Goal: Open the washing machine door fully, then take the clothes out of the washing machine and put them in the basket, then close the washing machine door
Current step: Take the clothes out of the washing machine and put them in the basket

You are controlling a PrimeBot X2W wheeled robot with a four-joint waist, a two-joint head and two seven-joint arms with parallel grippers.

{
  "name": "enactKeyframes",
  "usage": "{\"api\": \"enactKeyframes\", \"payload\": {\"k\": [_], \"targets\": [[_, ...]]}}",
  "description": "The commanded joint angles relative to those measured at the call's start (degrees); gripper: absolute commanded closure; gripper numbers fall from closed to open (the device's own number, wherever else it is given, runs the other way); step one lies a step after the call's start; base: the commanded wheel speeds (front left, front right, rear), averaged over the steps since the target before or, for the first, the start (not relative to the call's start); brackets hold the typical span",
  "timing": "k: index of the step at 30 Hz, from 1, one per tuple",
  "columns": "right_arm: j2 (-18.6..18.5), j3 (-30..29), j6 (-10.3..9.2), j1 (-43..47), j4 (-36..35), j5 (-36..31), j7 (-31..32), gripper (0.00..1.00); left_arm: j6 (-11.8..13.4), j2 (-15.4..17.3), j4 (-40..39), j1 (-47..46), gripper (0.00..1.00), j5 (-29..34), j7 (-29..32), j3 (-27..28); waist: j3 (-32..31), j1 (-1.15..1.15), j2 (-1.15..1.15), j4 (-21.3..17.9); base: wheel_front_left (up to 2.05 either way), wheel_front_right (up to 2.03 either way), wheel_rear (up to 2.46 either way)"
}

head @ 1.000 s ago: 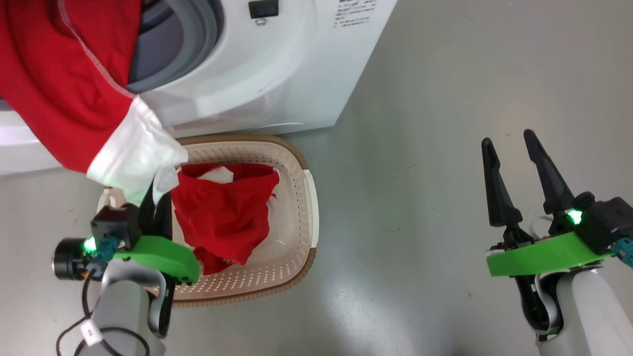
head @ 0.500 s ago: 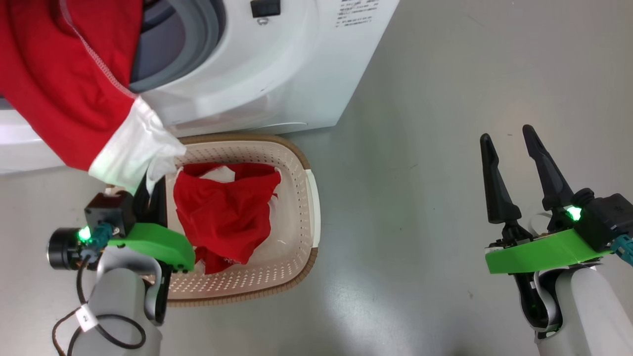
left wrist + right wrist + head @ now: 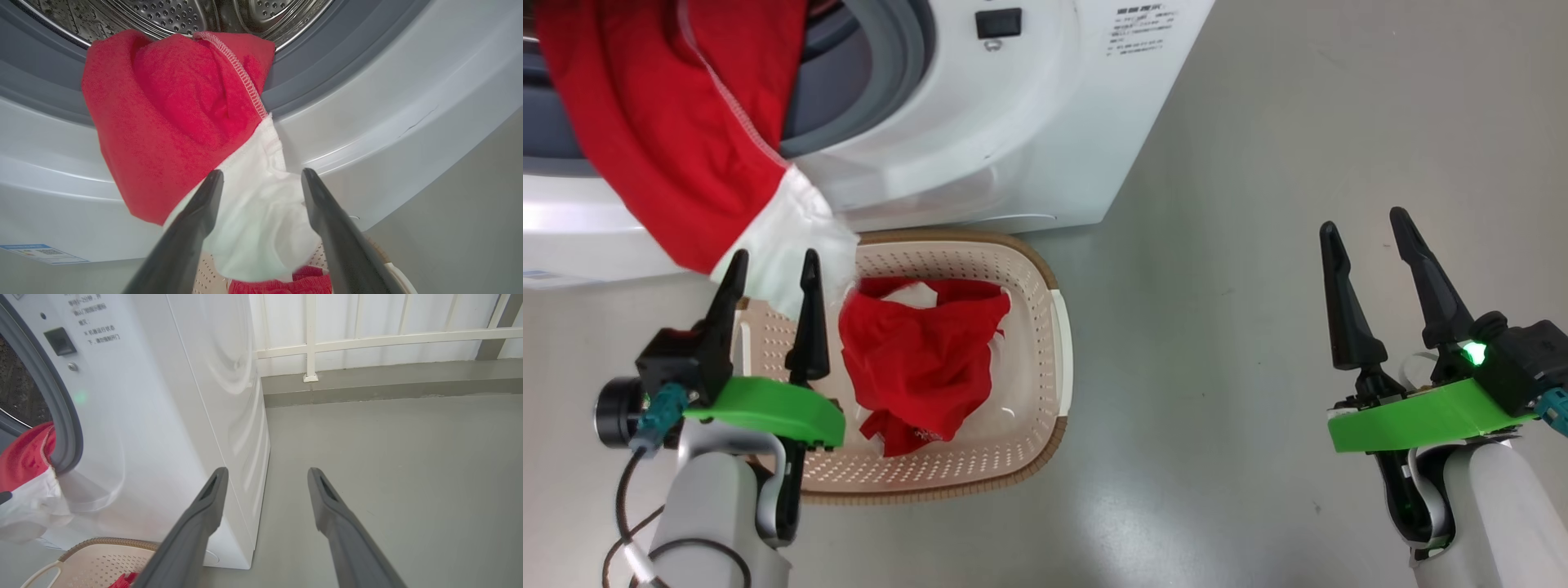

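Red garment [image 3: 678, 122] with white cuff [image 3: 792, 233] hangs from the drum mouth of the washing machine [image 3: 1029, 122], above the basket [image 3: 1058, 343], which holds another crumpled red garment [image 3: 923, 367]. Left pincer [image 3: 774, 260] gapes at the cuff, gripping nothing; right pincer [image 3: 1364, 222] spread, empty.

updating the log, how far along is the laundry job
Done: washing machine opening uncovered, one red garment in the basket. In hand: a red-and-white garment hangs from the drum over the front; the open left gripper straddles its white end, not gripping. Right gripper open, idle. Remaining: basket that garment, close the machine.
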Motion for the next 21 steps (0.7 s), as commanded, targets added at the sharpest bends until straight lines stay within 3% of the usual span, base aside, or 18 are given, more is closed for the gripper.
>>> {"api": "enactKeyframes", "payload": {"k": [1,14,21], "targets": [[-0.4,1.2,0.28,1.0,-1.1,-0.7,-0.4,0.0,-0.1,1.5,-2.9,2.2,0.0,-0.8,-0.3,1.5,-0.7,0.0,0.0,0.5,0.0,0.0,0.0],[-1.3,1.0,0.28,1.9,-1.1,-0.8,-0.4,0.0,0.0,1.5,-11.1,6.4,0.0,-4.3,-0.3,2.9,-2.1,0.0,0.0,1.7,0.0,0.0,0.0],[-1.6,1.0,0.28,2.2,-1.2,-0.8,-0.4,0.0,1.4,1.5,-15.3,9.9,0.0,-5.2,-0.3,2.8,-2.4,0.0,0.0,2.0,0.0,0.0,0.0]]}}
